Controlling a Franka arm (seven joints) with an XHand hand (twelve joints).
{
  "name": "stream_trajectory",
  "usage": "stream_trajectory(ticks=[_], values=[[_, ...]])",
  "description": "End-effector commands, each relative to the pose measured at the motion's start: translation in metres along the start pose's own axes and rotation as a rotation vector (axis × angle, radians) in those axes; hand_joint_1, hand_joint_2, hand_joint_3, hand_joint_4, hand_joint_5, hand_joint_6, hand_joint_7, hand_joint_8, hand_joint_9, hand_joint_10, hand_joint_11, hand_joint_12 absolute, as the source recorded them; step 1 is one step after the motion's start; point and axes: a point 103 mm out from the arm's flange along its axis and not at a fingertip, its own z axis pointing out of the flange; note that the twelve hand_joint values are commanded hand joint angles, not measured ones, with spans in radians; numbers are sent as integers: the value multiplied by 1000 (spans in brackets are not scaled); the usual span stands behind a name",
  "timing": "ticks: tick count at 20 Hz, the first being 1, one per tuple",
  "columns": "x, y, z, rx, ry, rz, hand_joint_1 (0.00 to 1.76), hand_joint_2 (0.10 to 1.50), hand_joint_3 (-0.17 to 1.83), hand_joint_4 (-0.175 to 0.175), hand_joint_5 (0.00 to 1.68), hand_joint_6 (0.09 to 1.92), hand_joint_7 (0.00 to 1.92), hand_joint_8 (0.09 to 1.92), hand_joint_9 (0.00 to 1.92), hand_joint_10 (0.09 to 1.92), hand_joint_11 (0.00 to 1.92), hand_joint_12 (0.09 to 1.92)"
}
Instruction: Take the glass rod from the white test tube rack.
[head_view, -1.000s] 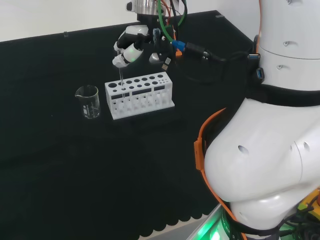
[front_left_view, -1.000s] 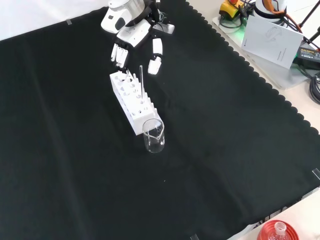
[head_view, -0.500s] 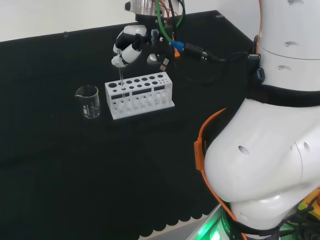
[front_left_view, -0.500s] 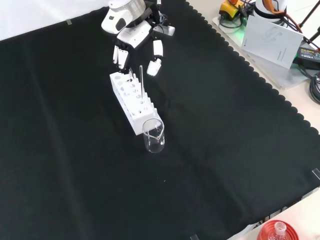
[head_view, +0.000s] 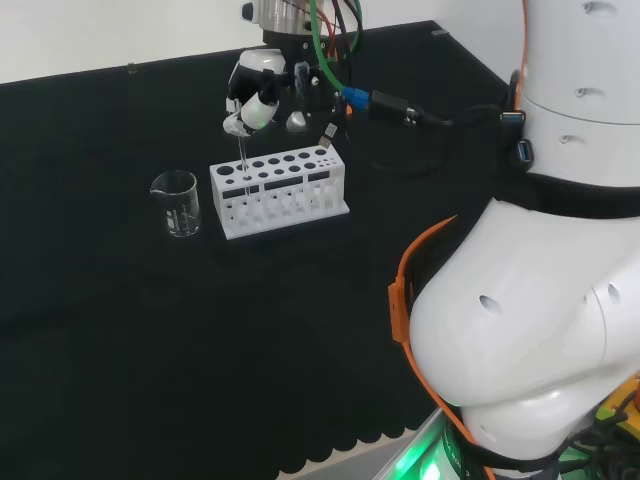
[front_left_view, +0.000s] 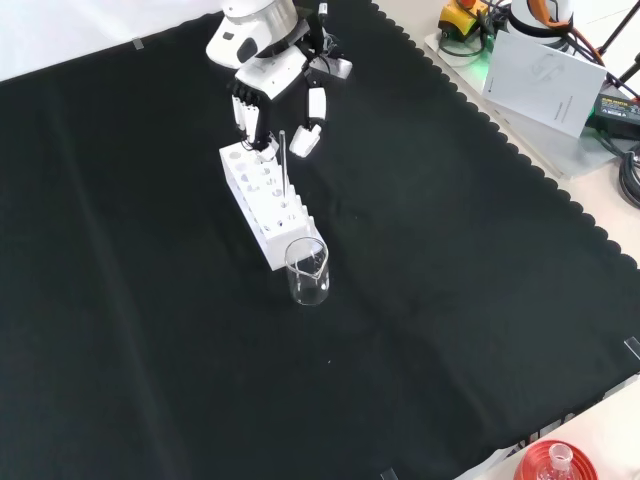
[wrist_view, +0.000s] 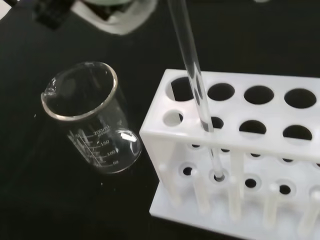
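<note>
Glass rod (wrist_view: 196, 85): stands nearly upright in a hole near the beaker end of the rack, its lower tip seated in the base plate.
White test tube rack (front_left_view: 262, 196): on the black cloth (front_left_view: 450, 300), other holes empty.
Hand (front_left_view: 268, 85): above the rack's far end in the front view; fingers (front_left_view: 246, 118) pointing down, thumb apart, rod top between them; contact cannot be told.
Beaker (head_view: 177, 203): clear, empty, just beside the rack's end.
</note>
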Motion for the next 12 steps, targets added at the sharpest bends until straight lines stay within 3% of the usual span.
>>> stream_trajectory(ticks=[1, 4, 11, 12], values=[[11, 4, -3, -35, -32, -7, 1114, 863, 414, -175, 977, 912, 1211, 615, 1349, 413, 1287, 925], [14, 7, -4, -40, -41, -15, 1156, 983, 214, -175, 1015, 947, 1253, 598, 1400, 360, 1353, 879], [17, 11, -5, -61, -64, -20, 1174, 998, 157, -175, 1057, 893, 1343, 572, 1469, 330, 1502, 731], [17, 12, -5, -68, -68, -20, 1216, 988, 149, -175, 1078, 851, 1286, 633, 1484, 331, 1504, 696]])
